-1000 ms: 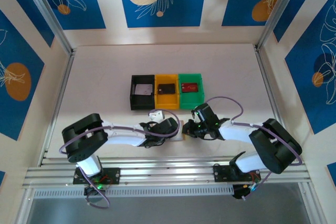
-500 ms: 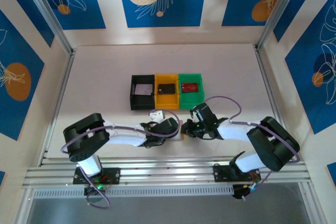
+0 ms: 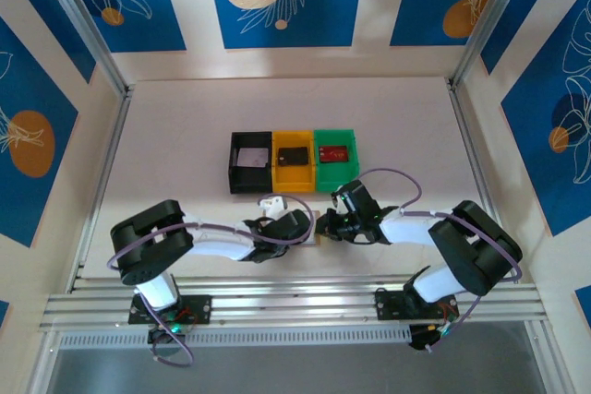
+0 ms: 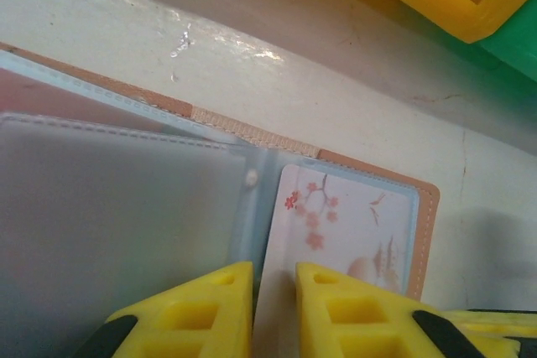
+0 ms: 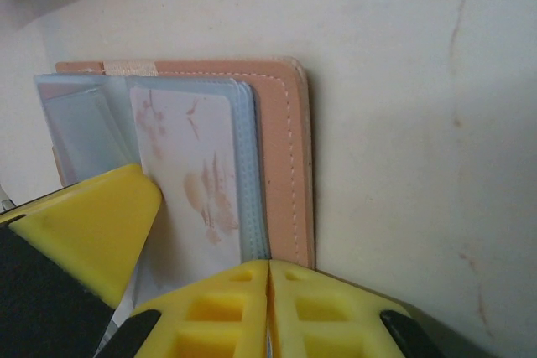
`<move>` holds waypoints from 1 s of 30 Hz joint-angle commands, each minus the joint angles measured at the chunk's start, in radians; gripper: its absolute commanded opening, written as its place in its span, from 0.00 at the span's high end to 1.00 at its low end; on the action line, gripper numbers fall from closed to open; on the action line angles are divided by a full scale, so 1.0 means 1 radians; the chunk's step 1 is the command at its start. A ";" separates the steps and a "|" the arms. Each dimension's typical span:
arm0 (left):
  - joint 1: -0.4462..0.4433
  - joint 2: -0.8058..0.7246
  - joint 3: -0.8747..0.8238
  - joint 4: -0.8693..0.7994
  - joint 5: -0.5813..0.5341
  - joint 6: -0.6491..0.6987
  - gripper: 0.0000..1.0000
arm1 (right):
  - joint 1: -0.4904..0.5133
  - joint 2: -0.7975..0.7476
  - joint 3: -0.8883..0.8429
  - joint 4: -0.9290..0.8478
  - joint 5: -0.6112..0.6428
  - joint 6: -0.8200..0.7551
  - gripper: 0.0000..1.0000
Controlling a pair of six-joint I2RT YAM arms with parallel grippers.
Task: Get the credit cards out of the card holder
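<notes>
- Bins: three in a row, namely black bin (image 3: 235, 163), yellow bin (image 3: 294, 185) and green bin (image 3: 336, 174).
- Cards: four counted. These are pale card (image 3: 250, 159), dark card (image 3: 294, 155) and red card (image 3: 333, 152), one per bin, and blossom card (image 5: 189, 165) in the holder.
- Holder (image 5: 284, 165): one.
- Arms: two, left arm (image 3: 217, 243) and right arm (image 3: 416, 226).
- Grippers: two, left gripper (image 4: 273, 274) and right gripper (image 5: 268, 269).
</notes>
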 commanded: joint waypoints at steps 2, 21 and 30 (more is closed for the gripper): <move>-0.010 0.009 -0.034 0.080 0.070 0.001 0.84 | 0.038 0.069 -0.011 -0.026 0.009 0.005 0.91; -0.010 -0.044 -0.156 0.309 0.057 -0.029 0.97 | 0.047 0.089 -0.007 -0.012 0.007 0.012 0.91; -0.010 -0.101 -0.182 0.310 0.033 -0.036 1.00 | 0.048 0.095 -0.011 -0.005 0.009 0.015 0.91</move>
